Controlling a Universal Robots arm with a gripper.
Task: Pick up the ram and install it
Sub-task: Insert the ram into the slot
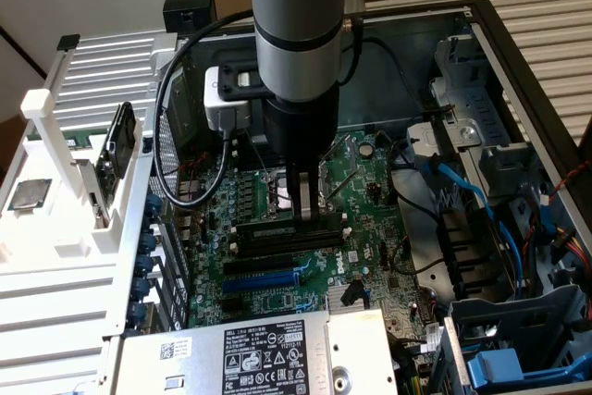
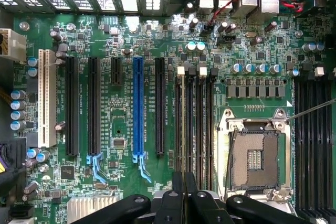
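Jaws [image 1: 303, 215] are closed on the ram, whose thin edge runs up from between the two dark fingers [image 2: 177, 187] in the wrist view; they hang low over the motherboard, directly above the near end of the black memory slots [image 1: 282, 236]. An open computer case [image 1: 532, 71] lies on its side and occupies most of the exterior view. The grey robot arm [image 1: 296, 6] descends vertically into it from above. A white slatted rack [image 1: 83, 256] stands outside the case at the exterior view's left. The green motherboard [image 1: 277, 284] covers the case floor, and a silver power supply unit [image 1: 250, 353] with a printed label sits at its near edge. In the wrist view the motherboard [image 2: 121, 124] shows four parallel memory slots [image 2: 195, 124], the leftmost with the ram in or at it, with the open processor socket [image 2: 255, 153] just beside them and a blue expansion slot [image 2: 138, 106] on their other side. Another dark part stands on edge in the white rack at the exterior view's left, tilted slightly, well apart from the jaws and outside the case. A square silver processor chip [image 1: 28, 193] lies flat on the same rack, to the left of that dark part.
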